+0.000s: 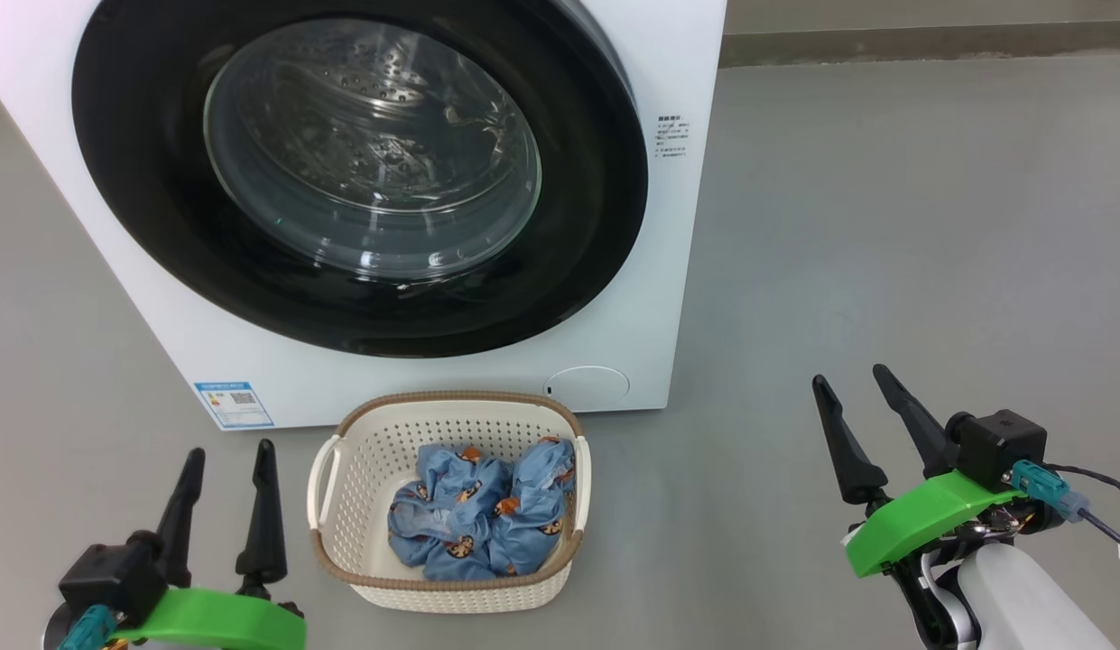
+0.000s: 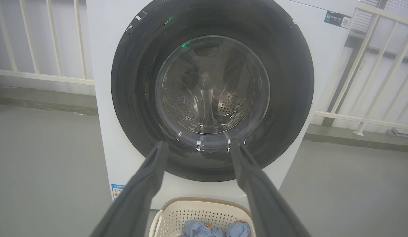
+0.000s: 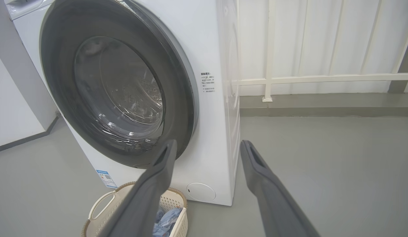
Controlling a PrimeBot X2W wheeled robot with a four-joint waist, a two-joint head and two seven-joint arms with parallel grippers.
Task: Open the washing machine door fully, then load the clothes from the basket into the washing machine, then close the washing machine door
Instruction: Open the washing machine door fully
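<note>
Both with fingers spread, left gripper (image 1: pixel 230 449) and right gripper (image 1: pixel 848 374) flank the basket (image 1: pixel 451 397) of clothes (image 1: pixel 478 515); washing machine door (image 1: pixel 370 153) shut.

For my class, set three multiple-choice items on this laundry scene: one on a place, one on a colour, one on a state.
1. Where is the basket relative to the machine?
A on top
B on the floor in front
C inside

2. What colour is the door rim?
A black
B red
C white

3. The left gripper and right gripper are:
A both open, empty
B both shut
C one open, one shut

Answers:
1 B, it stands on the floor below the door.
2 A, the ring is glossy black.
3 A, each is spread wide with nothing held.
</note>
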